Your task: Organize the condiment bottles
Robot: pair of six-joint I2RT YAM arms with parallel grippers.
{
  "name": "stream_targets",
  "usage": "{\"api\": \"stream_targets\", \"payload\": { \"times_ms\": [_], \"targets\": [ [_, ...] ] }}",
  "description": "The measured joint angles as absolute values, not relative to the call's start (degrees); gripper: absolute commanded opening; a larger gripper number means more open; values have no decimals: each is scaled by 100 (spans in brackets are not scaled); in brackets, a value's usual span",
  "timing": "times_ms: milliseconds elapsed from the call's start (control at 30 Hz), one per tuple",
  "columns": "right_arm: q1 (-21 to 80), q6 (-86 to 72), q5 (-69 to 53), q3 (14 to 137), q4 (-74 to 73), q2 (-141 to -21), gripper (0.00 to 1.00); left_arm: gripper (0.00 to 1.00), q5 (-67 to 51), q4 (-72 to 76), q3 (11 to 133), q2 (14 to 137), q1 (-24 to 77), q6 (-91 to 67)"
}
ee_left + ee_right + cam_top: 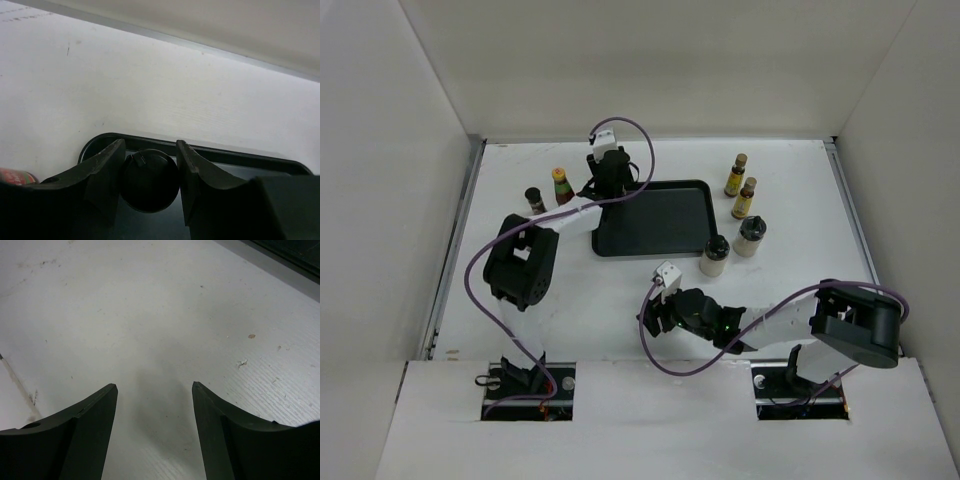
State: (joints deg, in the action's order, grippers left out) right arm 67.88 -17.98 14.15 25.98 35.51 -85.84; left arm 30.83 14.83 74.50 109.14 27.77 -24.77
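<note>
Top external view. Left gripper (603, 185) out over the far left corner of the black tray (665, 225), too dark there to read the jaws. Left of the tray, upright on the white table (590, 300) and just beside each other: a short dark bottle (534, 199) and the red bottle (562, 186) with its yellow cap. Right of the tray: two slim yellow-labelled bottles (736, 175) close together towards the far side, and two pale jars (716, 255) nearer, one just beside the tray's near right corner. Right gripper (648, 318) low over bare table in front of the tray, touching no bottle.

Left wrist view. Left gripper (150, 145) clamped narrowly on the round black cap (150, 180) of a second dark bottle, one finger against each side, inside the tray's rounded corner. Cannot tell whether its base rests on the tray. Sliver of red bottle (15, 176) at the lower left edge.

Right wrist view. Right gripper (154, 386) roughly half spread and holding nothing, only bare table between the fingers.
</note>
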Motion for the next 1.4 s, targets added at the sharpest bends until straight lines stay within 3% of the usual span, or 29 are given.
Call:
{"api": "stream_targets", "payload": {
  "times_ms": [200,633,833,933,1200,1400],
  "targets": [
    [6785,-1800,1415,2552,3548,-8582,69,27,3035,1481,7522,11229,2609,-2397],
    [6696,-1802,1463,2534,3546,-8556,70,40,2958,1935,7585,11629,2499,-2235],
    [6628,-1820,1485,2532,3544,-8541,71,76,2936,1942,7568,11625,2506,-2213],
    [6606,-1824,1483,2532,3544,-8541,71,85,2899,1935,7465,11483,2550,-2180],
    [6606,-1848,1483,2532,3538,-8541,71,81,2679,1981,7190,9913,2954,-1990],
    [6576,-1914,1479,2532,3516,-8541,72,72,3044,2626,5638,7583,2897,-2034]
  ]
}}
